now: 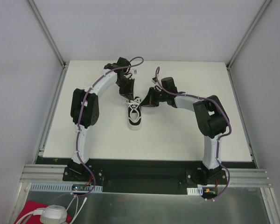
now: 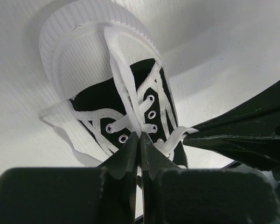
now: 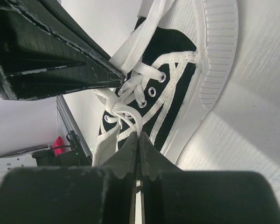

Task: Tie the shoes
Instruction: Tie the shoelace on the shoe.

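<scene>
Now sneaker (image 1: pixel 134 115) central, toe toward far edge. Both pinched tight on laces (image 2: pixel 122 77): left gripper (image 2: pixel 141 140), right gripper (image 3: pixel 139 140). Risk: thin strand slips free, or uneven pull drags light shoe sideways.

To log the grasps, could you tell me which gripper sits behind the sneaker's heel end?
Neither; the left gripper is pinching a lace toward the toe end; the right gripper is beside the sneaker.
</scene>
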### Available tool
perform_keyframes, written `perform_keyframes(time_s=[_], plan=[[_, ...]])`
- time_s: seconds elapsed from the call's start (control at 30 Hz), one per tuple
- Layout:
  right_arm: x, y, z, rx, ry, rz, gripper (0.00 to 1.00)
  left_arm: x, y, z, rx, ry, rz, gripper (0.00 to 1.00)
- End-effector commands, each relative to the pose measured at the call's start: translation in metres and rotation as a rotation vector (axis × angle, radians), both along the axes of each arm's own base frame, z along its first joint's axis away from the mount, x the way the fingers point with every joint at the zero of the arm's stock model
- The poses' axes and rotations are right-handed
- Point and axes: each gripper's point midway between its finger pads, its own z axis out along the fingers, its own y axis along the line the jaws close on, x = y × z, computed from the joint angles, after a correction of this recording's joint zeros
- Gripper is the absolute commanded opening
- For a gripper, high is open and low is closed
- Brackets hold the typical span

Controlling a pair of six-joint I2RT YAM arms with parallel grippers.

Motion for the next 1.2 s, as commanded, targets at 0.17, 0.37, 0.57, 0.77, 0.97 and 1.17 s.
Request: perform_keyframes(time_s=[0.17, 0.37, 0.57, 0.77, 0.97, 1.17], plan=[[0.008, 0.001, 0.01, 0.008, -0.019, -0.027, 0.01, -0.003, 0.026, 0.018, 0.0, -0.03, 0.087, 0.0], [0.008, -0.006, 0.007, -0.008, -0.025, -0.06, 0.0, -0.005, 0.038, 0.018, -0.001, -0.053, 0.139, 0.0], [0.013, -0.02, 0.004, -0.038, -0.048, -0.135, 0.0, -0.006, 0.045, 0.016, 0.006, -0.063, 0.16, 0.0], [0.016, -0.027, 0.005, -0.04, -0.056, -0.169, 0.0, -0.008, 0.051, 0.014, 0.015, -0.065, 0.162, 0.0], [0.017, -0.027, 0.003, -0.032, -0.047, -0.172, 0.0, -0.008, 0.052, 0.008, 0.02, -0.063, 0.161, 0.0], [0.018, -0.031, -0.003, -0.032, -0.03, -0.196, 0.0, -0.01, 0.063, 0.001, 0.057, -0.062, 0.181, 0.0]])
